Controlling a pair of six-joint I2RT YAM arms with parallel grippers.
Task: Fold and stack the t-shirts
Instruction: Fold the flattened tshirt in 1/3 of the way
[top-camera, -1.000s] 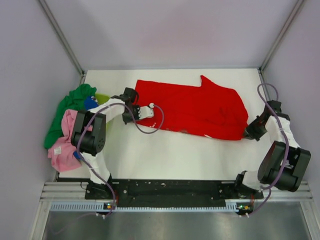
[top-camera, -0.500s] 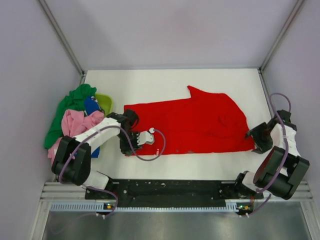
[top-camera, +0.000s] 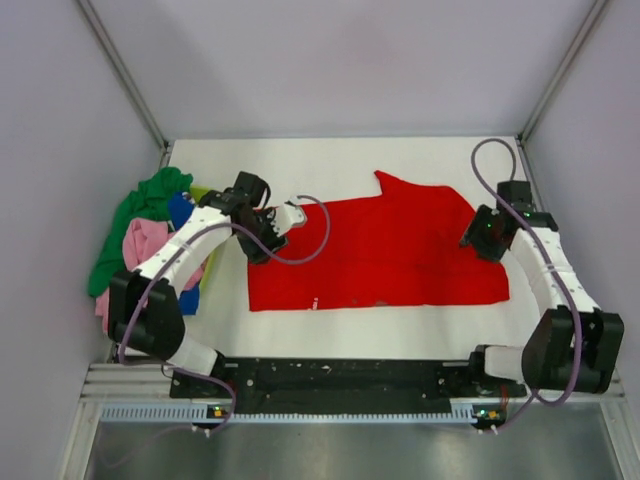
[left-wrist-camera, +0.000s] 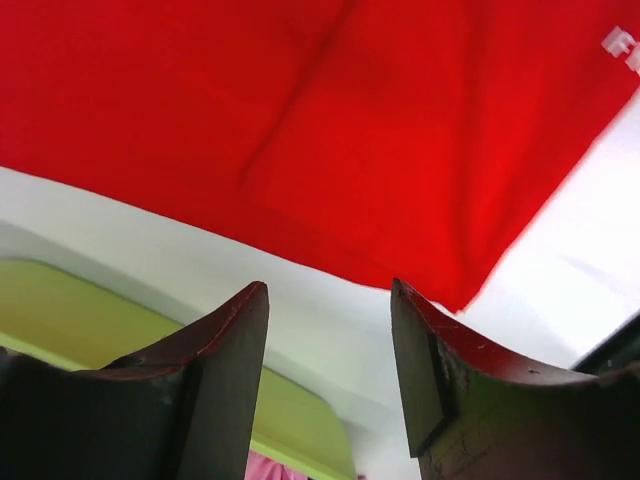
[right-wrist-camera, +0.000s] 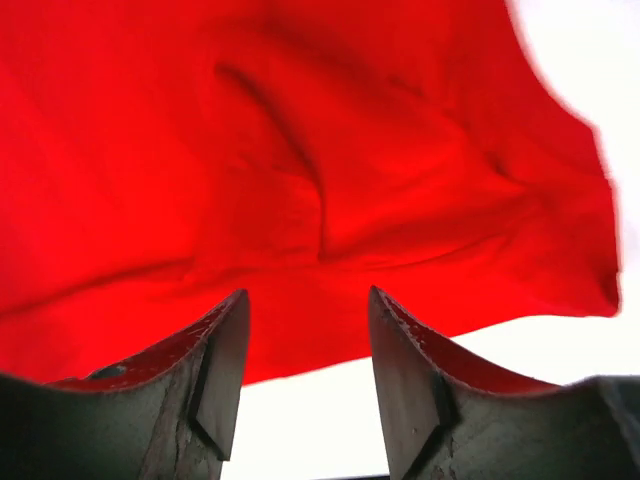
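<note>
The red t-shirt (top-camera: 380, 255) lies spread flat on the white tabletop (top-camera: 330, 330), its long straight edge toward the arms and one sleeve pointing to the far side; the left fingers (top-camera: 262, 240) hang at its left edge, apart and holding nothing; the right fingers (top-camera: 480, 235) hover over its right side, likewise spread and empty; at the tabletop's left edge the pink t-shirt (top-camera: 140, 250), blue t-shirt (top-camera: 182, 210) and green t-shirt (top-camera: 150, 195) lie heaped around a lime basket (left-wrist-camera: 60, 310).
</note>
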